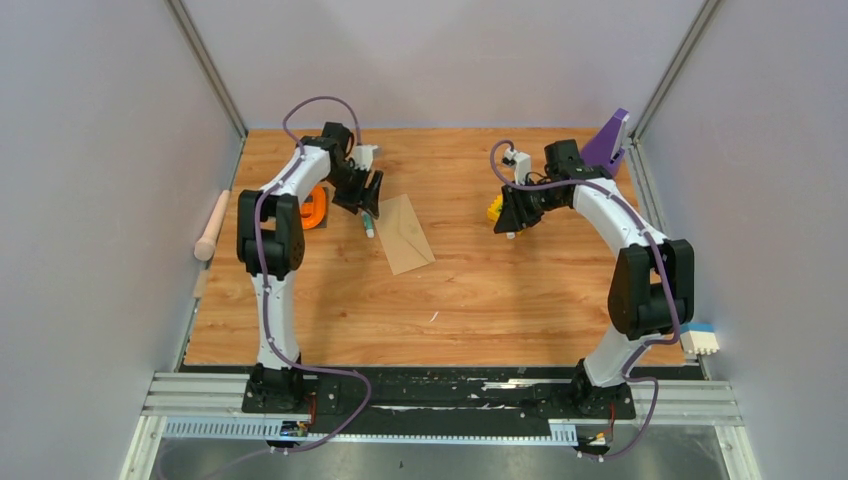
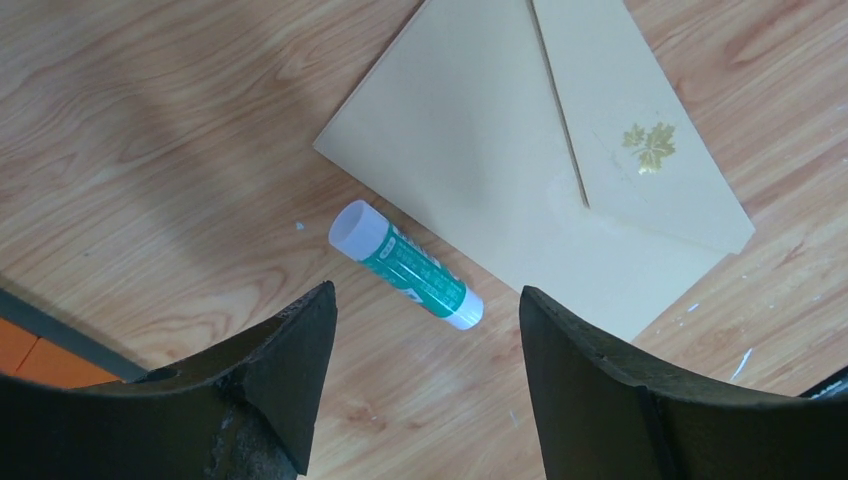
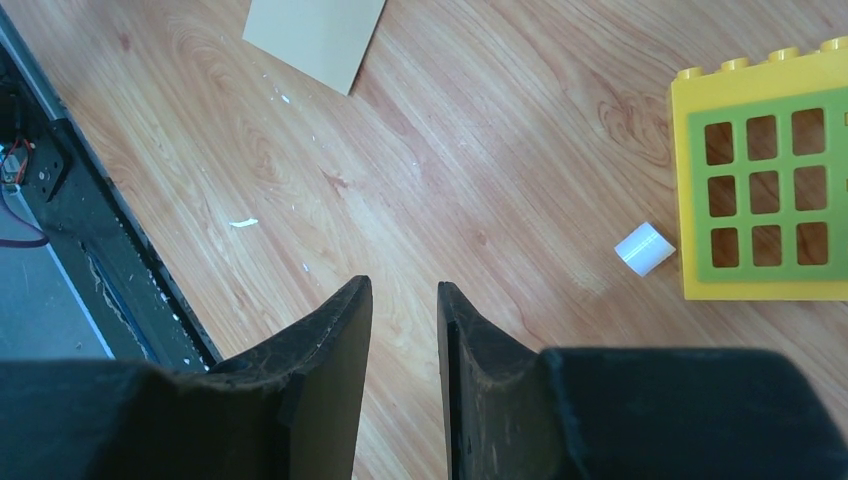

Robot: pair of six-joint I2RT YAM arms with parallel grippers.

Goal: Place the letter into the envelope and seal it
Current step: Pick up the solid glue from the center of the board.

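Wooden table [image 1: 500, 300], arms at the near edge. The envelope [image 1: 405, 235] lies flat on the left-centre of the table, tan, skewed to the table edges. Its flap is folded down, and a small gold leaf mark [image 2: 650, 147] sits near the flap tip.

Left gripper [image 1: 368, 205] hangs over the table just to the left of the envelope. Its fingers are spread wide with nothing between them. In the left wrist view the envelope lies ahead of the fingertips, past the glue stick, and is not touched.

Right gripper [image 1: 515, 215] is over the right half of the table, well apart from the envelope. Its fingers are parallel with a narrow gap, bare wood shows between them, and they pinch nothing. In the right wrist view only a corner of the envelope shows, at the top edge, far from the fingertips.

Yellow block [image 3: 690, 200] with a green window grid lies flat on the table, partly under the right gripper.

Glue stick [image 2: 408, 265], green label and white ends, lies on its side just beside the envelope's near edge. It sits ahead of the gap between the left fingers, not gripped.

Small white cap [image 3: 645, 248] lies on the wood, just in front of the yellow block.
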